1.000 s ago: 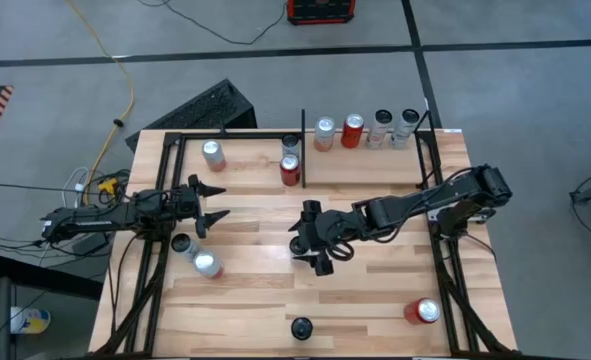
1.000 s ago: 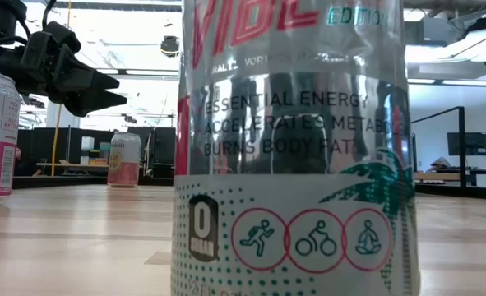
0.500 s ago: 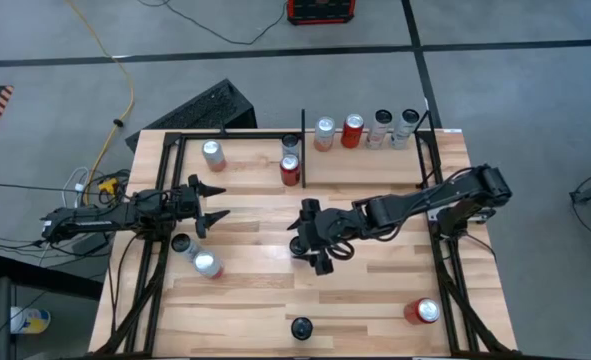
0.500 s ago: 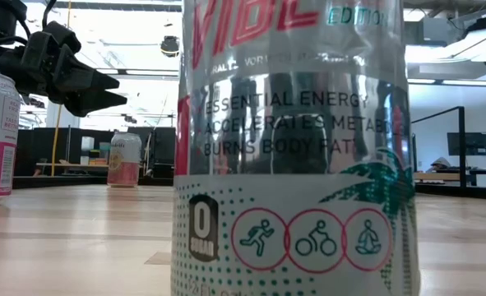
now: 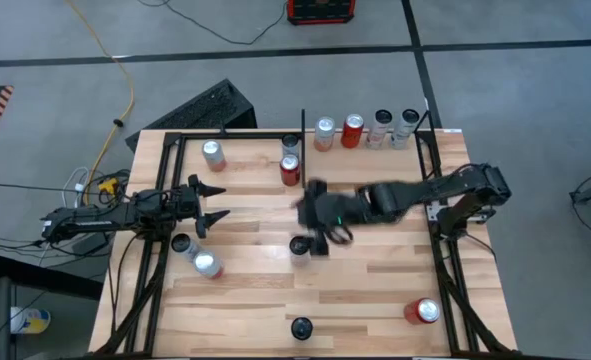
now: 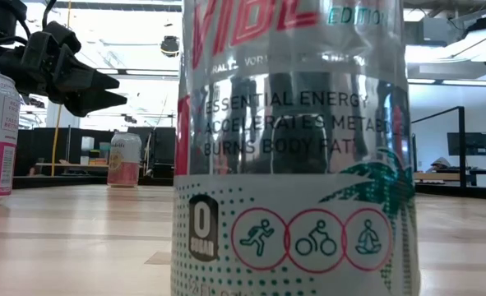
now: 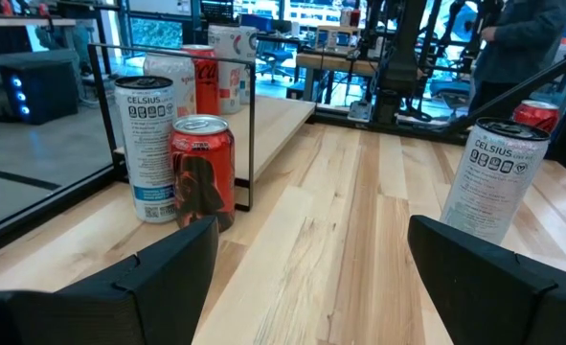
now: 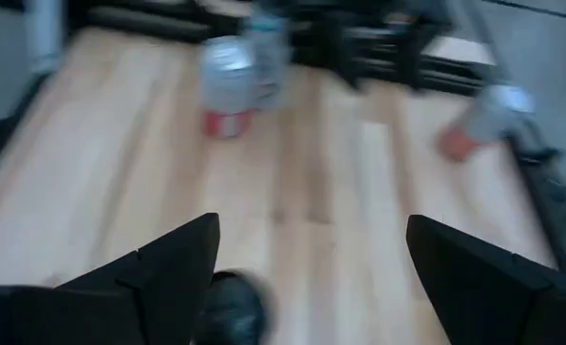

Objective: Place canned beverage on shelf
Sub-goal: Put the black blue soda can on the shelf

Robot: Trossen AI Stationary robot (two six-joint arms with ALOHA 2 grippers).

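Right gripper: you are seeing the right gripper [image 5: 320, 235] hanging over the middle of the table, on the near side of the divider bar [image 5: 303, 148], with its fingers [image 8: 168, 259] spread wide and nothing between them.
Left gripper: the left gripper [image 5: 221, 202] is waiting well off to the left of the divider bar, with its jaws partly apart and empty.
Can: the can [image 5: 300, 247] that looks to be yours is standing upright on the bare planks, just beside the right gripper and well short of the divider bar.
Shelf: the shelf [image 5: 365, 165] is running along the far edge, and a row of cans [image 5: 352, 130] is already filling the back strip to the right of the divider bar.
Weight: you are probably dealing with a full, sealed can, so it is likely weighing enough to slip in a loose grip.
Surface: the wall is looking smooth and glossy, so the fingers are getting little friction from it.
Stiffness: a thin metal wall is likely denting under a hard squeeze.
Grip: you are best taking it across the body at mid-height, keeping it upright.
Risk: it is tall and slim, so a sideways nudge is likely tipping it.
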